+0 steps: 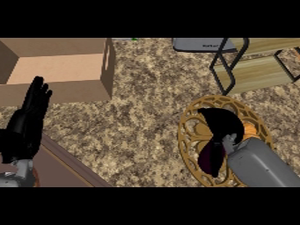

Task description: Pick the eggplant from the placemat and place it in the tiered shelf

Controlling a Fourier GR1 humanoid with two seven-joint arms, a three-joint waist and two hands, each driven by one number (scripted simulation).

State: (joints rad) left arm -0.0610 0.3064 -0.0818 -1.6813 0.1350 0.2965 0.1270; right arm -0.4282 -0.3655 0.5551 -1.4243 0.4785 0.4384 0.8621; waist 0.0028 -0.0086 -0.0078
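A dark purple eggplant [210, 161] lies on the round golden openwork placemat [190, 132] at the lower right. My right hand [221, 121] is right over the eggplant's far end with its fingers curled down round it, hiding that part. Only the near end shows, left of my grey forearm. The tiered shelf [259, 72], wooden boards in a black frame, stands beyond the placemat at the upper right. My left hand [27, 123] rests open at the left edge, fingers up.
An open cardboard box [55, 70] stands at the upper left. A grey object [201, 44] lies at the far edge next to the shelf. A dark wooden strip [67, 167] crosses the lower left corner. Speckled counter [145, 101] lies between box and placemat.
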